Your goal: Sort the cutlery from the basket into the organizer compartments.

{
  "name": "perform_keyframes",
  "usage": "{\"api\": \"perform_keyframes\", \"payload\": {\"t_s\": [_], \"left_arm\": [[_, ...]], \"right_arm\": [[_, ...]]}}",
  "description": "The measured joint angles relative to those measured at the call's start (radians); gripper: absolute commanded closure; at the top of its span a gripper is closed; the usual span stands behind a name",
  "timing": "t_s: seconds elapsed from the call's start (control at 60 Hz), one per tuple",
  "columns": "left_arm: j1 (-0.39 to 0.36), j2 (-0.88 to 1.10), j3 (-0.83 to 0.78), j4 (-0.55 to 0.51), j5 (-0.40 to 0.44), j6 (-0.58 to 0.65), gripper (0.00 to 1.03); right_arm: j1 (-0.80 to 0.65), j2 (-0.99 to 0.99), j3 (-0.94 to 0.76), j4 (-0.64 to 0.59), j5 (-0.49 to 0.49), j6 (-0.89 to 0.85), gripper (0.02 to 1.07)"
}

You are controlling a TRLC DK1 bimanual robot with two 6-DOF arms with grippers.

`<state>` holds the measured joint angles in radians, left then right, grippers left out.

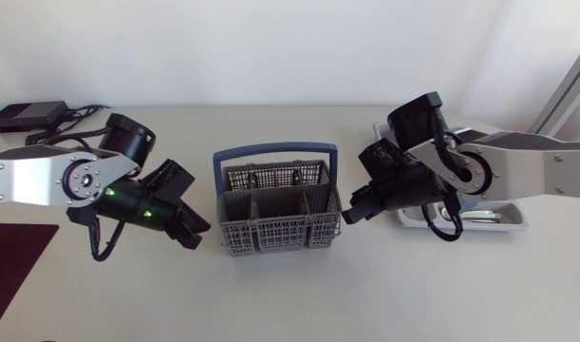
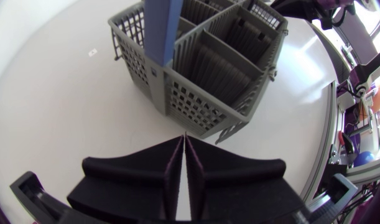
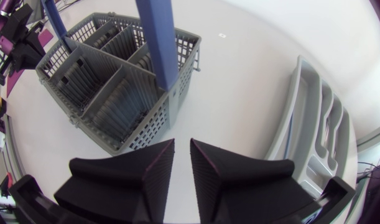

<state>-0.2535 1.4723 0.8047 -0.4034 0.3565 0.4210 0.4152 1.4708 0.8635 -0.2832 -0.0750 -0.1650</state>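
Note:
The grey cutlery basket (image 1: pixel 278 204) with a blue handle (image 1: pixel 271 150) stands mid-table; the compartments I can see into hold no cutlery. My left gripper (image 1: pixel 196 233) hovers just left of the basket's near left corner. In the left wrist view its fingers (image 2: pixel 171 168) are pressed together with nothing between, pointing at the basket (image 2: pixel 202 62). My right gripper (image 1: pixel 351 214) is at the basket's right side. Its fingers (image 3: pixel 146 165) stand a narrow gap apart and hold nothing, with the basket (image 3: pixel 115 81) ahead. The white organizer (image 1: pixel 513 223) lies under the right arm, also seen beside that gripper (image 3: pixel 314 137).
A black box (image 1: pixel 28 116) with cables sits at the back left corner. A dark maroon mat (image 1: pixel 14 266) lies at the front left edge. Some metal cutlery (image 1: pixel 479 218) shows in the organizer beside the right arm.

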Motion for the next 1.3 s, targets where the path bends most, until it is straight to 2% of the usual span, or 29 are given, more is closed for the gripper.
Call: {"api": "perform_keyframes", "payload": {"t_s": [0.283,0.75,1.3], "left_arm": [[-0.058,0.101,0.059,0.039,-0.024,0.003,1.0],[-0.05,0.253,0.229,0.038,-0.052,0.003,1.0],[-0.029,0.27,0.245,0.039,-0.056,0.003,1.0]], "right_arm": [[0.042,0.044,0.012,0.003,-0.007,0.0,1.02],[0.041,0.1,0.08,0.002,0.026,0.001,1.02],[0.056,0.126,0.105,0.003,0.047,0.008,1.02]]}}
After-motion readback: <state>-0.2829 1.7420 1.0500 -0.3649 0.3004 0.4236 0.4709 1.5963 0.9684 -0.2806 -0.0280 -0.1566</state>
